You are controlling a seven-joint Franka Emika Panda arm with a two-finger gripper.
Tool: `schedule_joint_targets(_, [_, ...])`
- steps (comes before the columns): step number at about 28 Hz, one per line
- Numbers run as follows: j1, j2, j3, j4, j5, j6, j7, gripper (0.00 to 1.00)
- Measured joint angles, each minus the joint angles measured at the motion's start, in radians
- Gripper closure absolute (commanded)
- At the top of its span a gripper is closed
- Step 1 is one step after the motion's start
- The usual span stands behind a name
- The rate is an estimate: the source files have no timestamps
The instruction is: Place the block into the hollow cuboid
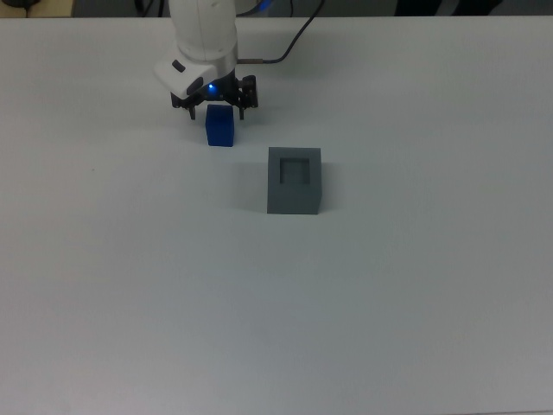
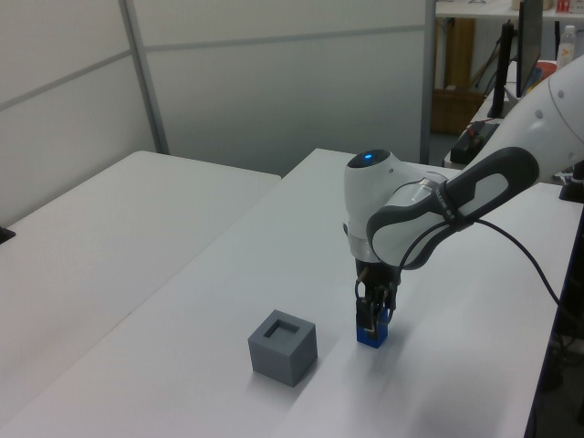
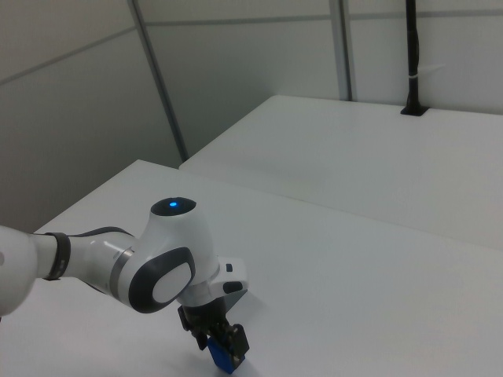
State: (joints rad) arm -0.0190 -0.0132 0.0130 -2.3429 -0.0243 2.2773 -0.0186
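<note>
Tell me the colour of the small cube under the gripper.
The block is bright blue with plain faces, clearest in the top view.

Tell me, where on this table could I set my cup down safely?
Nearly everywhere: the white table lies bare below the hollow cuboid and to either side in the top view. The only crowded spot is near the top edge, where the end effector sits down around the block.

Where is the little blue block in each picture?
Top view: the block sits upper left of centre, up and to the top view's left of the hollow cuboid.
Left view: low, right of centre, on the left view's right of the cuboid.
Right view: at the bottom edge, mostly hidden by the gripper.
Shared landmark: the gripper sits right over the block in all three views.
</note>
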Motion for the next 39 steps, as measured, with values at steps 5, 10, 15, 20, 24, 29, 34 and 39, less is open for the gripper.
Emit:
schedule_joint_targets(5, [0.000, -0.002, 0.000, 0.007, 0.000, 0.000, 0.000, 0.66])
schedule_joint_targets(10, [0.000, -0.011, 0.000, 0.033, 0.000, -0.025, 0.000, 0.77])
schedule_joint_targets(15, [0.000, -0.022, 0.000, 0.091, 0.000, -0.089, 0.000, 0.79])
schedule_joint_targets(20, [0.002, -0.026, 0.002, 0.196, 0.000, -0.194, 0.000, 0.77])
schedule_joint_targets(24, [0.016, -0.013, 0.006, 0.297, 0.002, -0.261, 0.000, 0.77])
schedule_joint_targets(29, [0.063, 0.053, 0.012, 0.444, 0.016, -0.322, 0.020, 0.76])
schedule_joint_targets(34, [0.119, 0.141, 0.014, 0.541, 0.016, -0.326, 0.076, 0.75])
schedule_joint_targets(39, [0.168, 0.207, 0.014, 0.588, 0.016, -0.326, 0.108, 0.75])
